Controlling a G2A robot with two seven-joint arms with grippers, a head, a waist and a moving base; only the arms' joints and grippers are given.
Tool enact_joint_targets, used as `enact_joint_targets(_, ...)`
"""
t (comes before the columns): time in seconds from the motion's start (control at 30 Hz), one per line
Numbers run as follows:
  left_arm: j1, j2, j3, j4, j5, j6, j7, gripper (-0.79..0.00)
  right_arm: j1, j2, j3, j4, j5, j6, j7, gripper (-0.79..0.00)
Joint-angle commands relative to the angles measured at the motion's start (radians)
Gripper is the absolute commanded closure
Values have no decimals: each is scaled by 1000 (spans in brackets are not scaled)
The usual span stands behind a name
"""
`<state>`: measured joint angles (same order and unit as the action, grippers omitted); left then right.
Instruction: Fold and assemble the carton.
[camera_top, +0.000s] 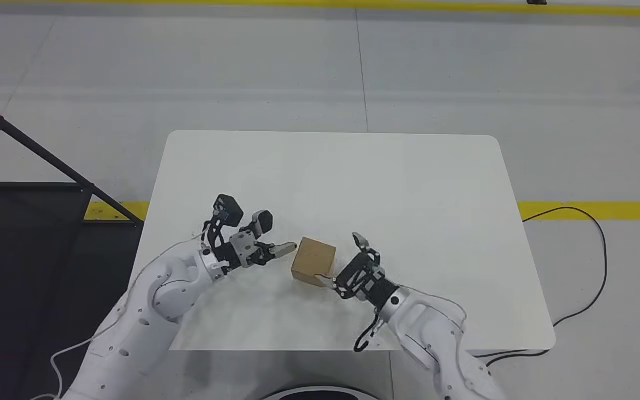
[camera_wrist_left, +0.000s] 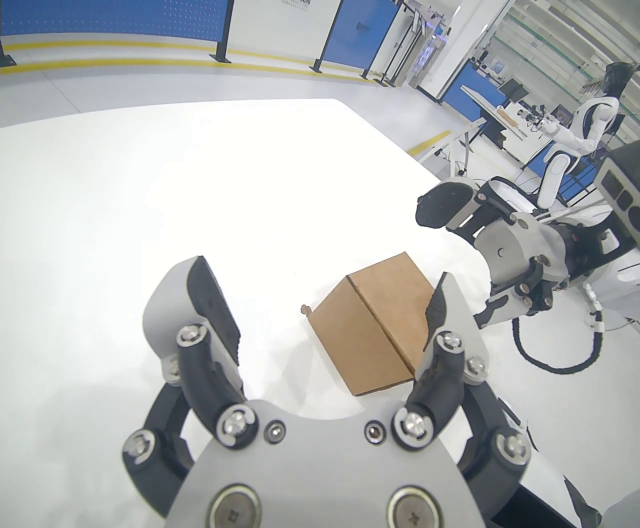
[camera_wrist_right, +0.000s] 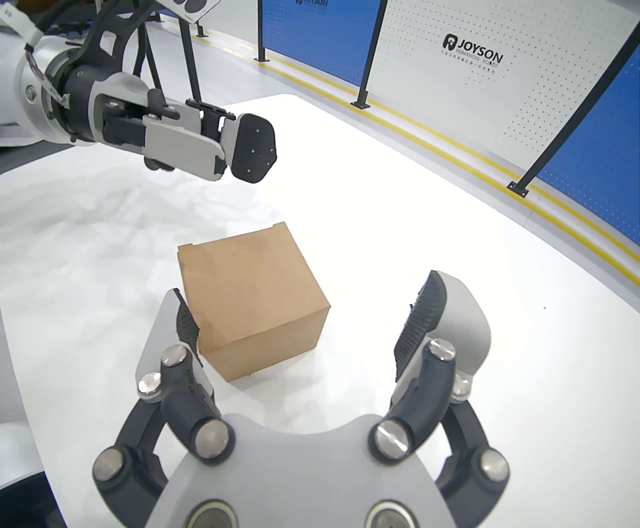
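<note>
Okay, your carton (camera_top: 313, 261) looks closed up into a box. It sits on the table (camera_top: 420, 180) near the front edge, between both arms. The left gripper (camera_wrist_left: 320, 282) is spread wide and empty, with one finger close by the box. The right gripper (camera_wrist_right: 304, 292) is also spread wide and empty on the opposite side. They probably bracket it so you can square it up or press the flaps.

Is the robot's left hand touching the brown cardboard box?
Apart. The right wrist view shows bare white table between the left gripper and the brown cardboard carton.
</note>
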<state>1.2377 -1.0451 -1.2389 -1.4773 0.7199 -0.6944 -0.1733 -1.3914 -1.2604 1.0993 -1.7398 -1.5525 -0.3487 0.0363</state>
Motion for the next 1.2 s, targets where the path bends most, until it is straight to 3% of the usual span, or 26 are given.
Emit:
enact_joint_targets(0.0,-3,-1,3,3,4,1,-2,-785,1,0,0,0,4,0,2,-785)
enact_joint_targets(0.27,-7,-5,11,10,12,0,2,-785,-7,0,-30,5,-72,11,-4,-785)
enact_joint_targets(0.47,-8,-5,6,14,12,-2,3,-785,-38,-7,-78,31,-169,152,-18,-785)
enact_joint_targets(0.73,-1,-6,2,3,19,-1,3,-785,11,-18,-60,111,-64,169,-88,-785)
enact_joint_targets(1.17,14,-6,-10,-9,23,1,4,-785,72,-26,22,192,135,173,-101,-785)
